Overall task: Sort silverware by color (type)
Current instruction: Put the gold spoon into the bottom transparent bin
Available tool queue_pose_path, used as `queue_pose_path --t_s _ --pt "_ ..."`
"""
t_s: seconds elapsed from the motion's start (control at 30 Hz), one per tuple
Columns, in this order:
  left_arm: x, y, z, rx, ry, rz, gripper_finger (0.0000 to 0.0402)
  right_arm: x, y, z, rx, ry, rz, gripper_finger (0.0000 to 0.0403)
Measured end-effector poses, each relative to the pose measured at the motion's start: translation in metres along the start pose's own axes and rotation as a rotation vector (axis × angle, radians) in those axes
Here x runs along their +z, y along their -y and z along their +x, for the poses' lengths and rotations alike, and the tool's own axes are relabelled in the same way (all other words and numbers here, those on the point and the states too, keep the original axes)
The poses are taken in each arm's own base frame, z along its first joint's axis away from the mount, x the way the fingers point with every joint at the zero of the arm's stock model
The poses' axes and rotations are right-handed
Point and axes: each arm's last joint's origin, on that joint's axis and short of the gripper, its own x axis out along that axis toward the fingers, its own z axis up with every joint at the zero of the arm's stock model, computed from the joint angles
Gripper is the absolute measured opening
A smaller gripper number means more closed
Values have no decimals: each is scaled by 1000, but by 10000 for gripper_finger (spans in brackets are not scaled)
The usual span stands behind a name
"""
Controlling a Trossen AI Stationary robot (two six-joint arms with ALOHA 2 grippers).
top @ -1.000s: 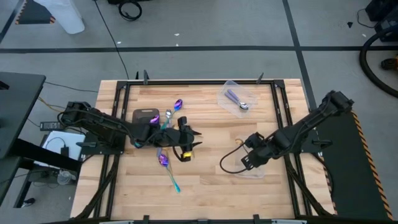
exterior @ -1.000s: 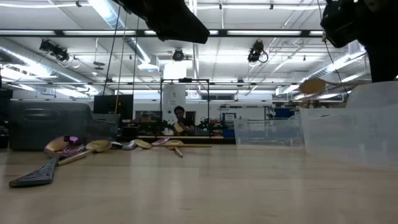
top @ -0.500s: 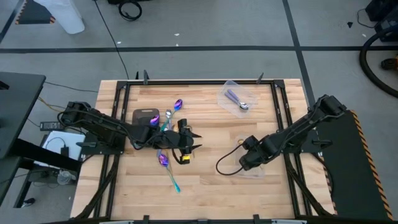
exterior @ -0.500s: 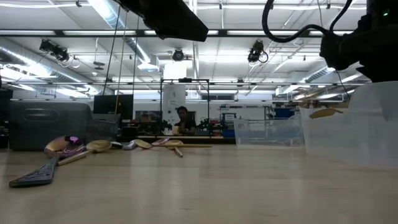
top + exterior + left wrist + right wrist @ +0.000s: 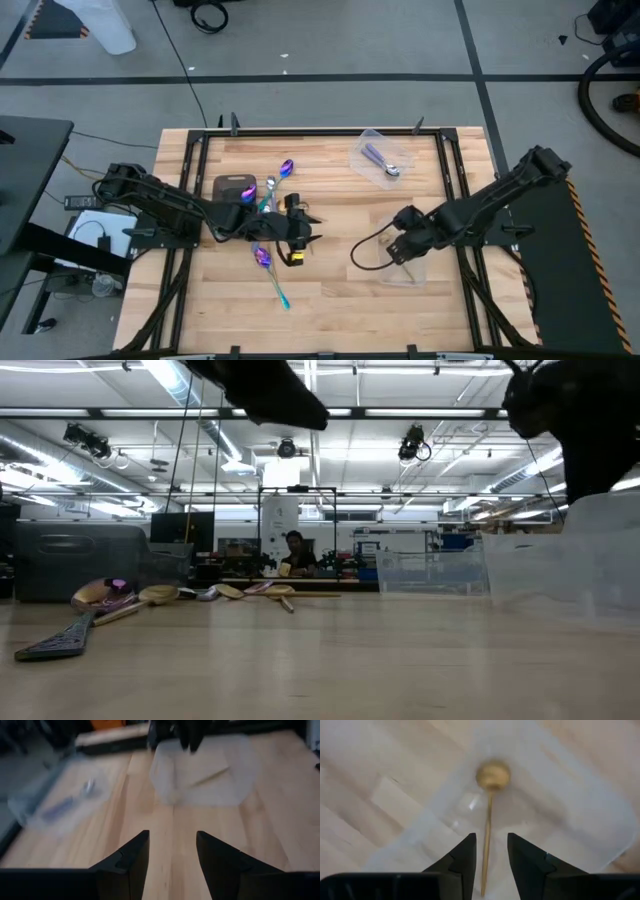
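A gold spoon point(image 5: 489, 815) lies flat in a clear container point(image 5: 412, 272) near the table's right side, also seen as the gold spoon point(image 5: 210, 773) in the left wrist view. My right gripper point(image 5: 491, 842) hovers open just above it, a finger on either side of the handle. My left gripper point(image 5: 314, 228) is open over the table's middle, pointing right. Iridescent spoons with teal handles point(image 5: 264, 258) point(image 5: 286, 168) lie on the wood beside it. A lilac-handled spoon point(image 5: 380, 158) rests in a second clear container point(image 5: 366, 140) at the far side.
A dark grey tray point(image 5: 234, 186) sits left of centre, behind my left gripper. More spoons point(image 5: 150, 594) lie in a loose group near it. A black cable point(image 5: 366, 256) loops off my right arm over the wood. Bare wood stretches along the near edge.
The gold spoon hung in the air under my right gripper, went down with it, and now lies in the clear container, free of the fingers. My right gripper dipped toward the container and has risen a little since.
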Motion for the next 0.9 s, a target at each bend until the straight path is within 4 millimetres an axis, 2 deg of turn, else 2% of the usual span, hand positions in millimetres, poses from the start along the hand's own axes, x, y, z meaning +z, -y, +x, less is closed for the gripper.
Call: queue_pose_path --t_s 0.23,0.33,0.47,0.67,0.77,0.9 --pt "-20 -8 5 49 -191 -155 171 9 1 -19 101 214 -210 119" --pt "-29 -14 9 83 -266 -180 171 12 1 -22 113 280 -247 119" --pt "-45 -28 26 135 -361 -163 171 16 -2 -21 107 309 -288 119" --pt "-72 -60 62 128 -475 -95 164 20 -9 -16 120 328 -386 118" --pt "-79 -73 75 109 -473 -47 156 21 -14 -14 144 318 -417 119" --pt "-86 -78 87 12 -453 -7 150 20 -16 -11 147 316 -429 118"
